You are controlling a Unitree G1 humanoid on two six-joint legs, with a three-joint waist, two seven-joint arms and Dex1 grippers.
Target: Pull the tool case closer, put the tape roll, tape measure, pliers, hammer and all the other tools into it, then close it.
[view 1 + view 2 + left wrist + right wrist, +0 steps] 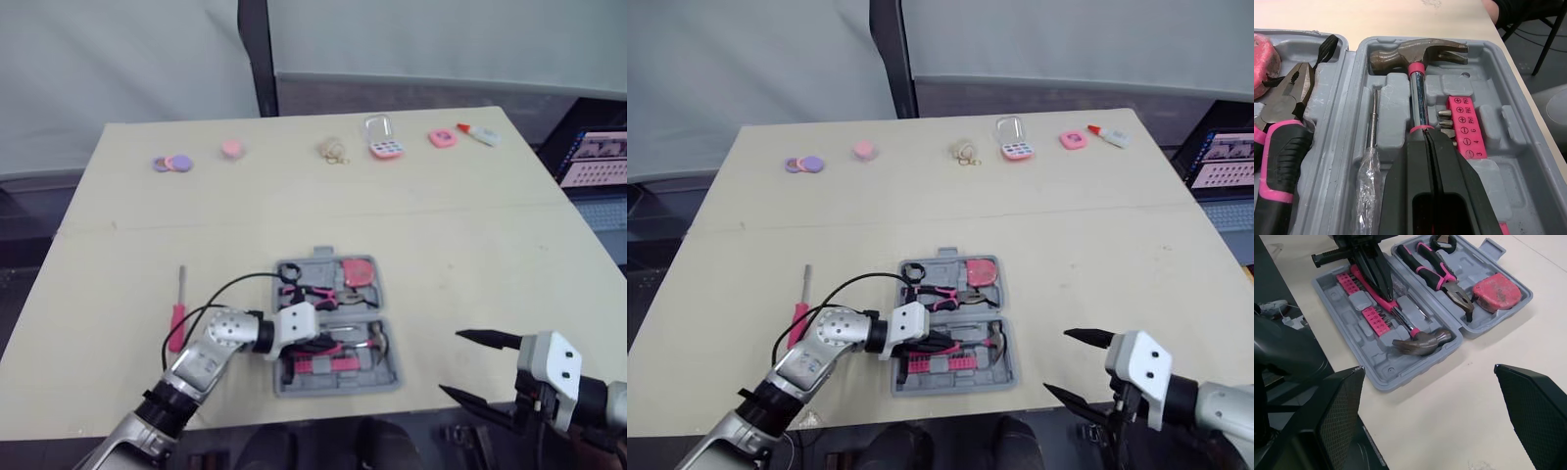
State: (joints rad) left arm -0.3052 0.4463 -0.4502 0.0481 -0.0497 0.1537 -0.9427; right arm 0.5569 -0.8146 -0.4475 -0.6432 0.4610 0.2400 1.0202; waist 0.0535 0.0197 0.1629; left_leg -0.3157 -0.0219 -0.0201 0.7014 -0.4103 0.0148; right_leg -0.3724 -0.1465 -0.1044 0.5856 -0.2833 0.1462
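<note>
The tool case (1400, 367) is seen lying open on the table (470, 225), close to the near edge, with both halves flat. The hammer (1418, 51) is seated in its slot in the nearer half, its head turned to the robot's right. The pliers (1437, 271), the tape measure (1496, 293) and the black tape roll (1444, 242) are laid in the farther half. The left gripper (1426, 139) is reached into the nearer half, its two fingers drawn together along the hammer's handle. Whether the handle is pinched or only pressed down cannot be told. The right gripper (453, 362) is held with its fingers spread wide and nothing between them, off the table's near right corner and well apart from the case. One tool is judged to be left out: a red-handled screwdriver (178, 305), which lies on the bare table to the left of the case. Its long axis is pointed away from the robot, handle toward the near edge and shaft toward the far side. It is placed just beside the left forearm and on the far side of the case from the right gripper, so the left arm is judged the nearer. A grasp across the handle would call for the jaws to be turned crosswise to that near-far line.
</note>
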